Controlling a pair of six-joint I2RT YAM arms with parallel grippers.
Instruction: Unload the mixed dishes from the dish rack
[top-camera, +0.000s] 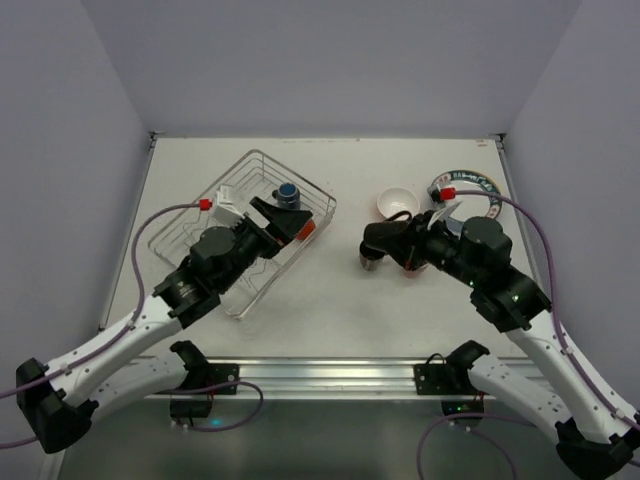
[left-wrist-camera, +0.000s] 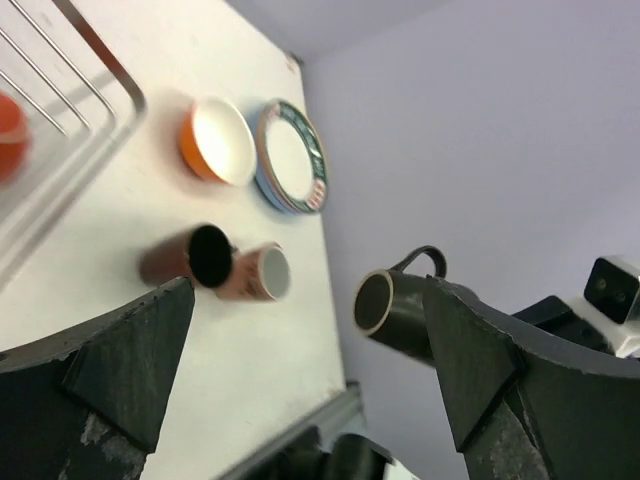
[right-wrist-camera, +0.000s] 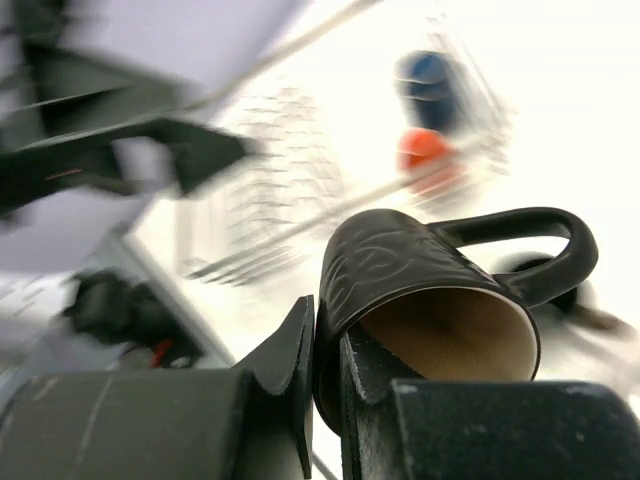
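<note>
The black mug (right-wrist-camera: 400, 270), hard, glazed and likely slippery, hangs above the desk (top-camera: 330, 310) right of the dish rack (top-camera: 318, 195), its rim wall pinched in our right gripper (right-wrist-camera: 325, 335). We judge the handle a surer hold. Our left gripper (left-wrist-camera: 305, 320) gapes empty over the dish rack.

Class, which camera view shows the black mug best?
Right wrist: the black mug fills the frame, its wall pinched in the right hand. Left wrist shows it small; the top view, only a dark shape.
</note>
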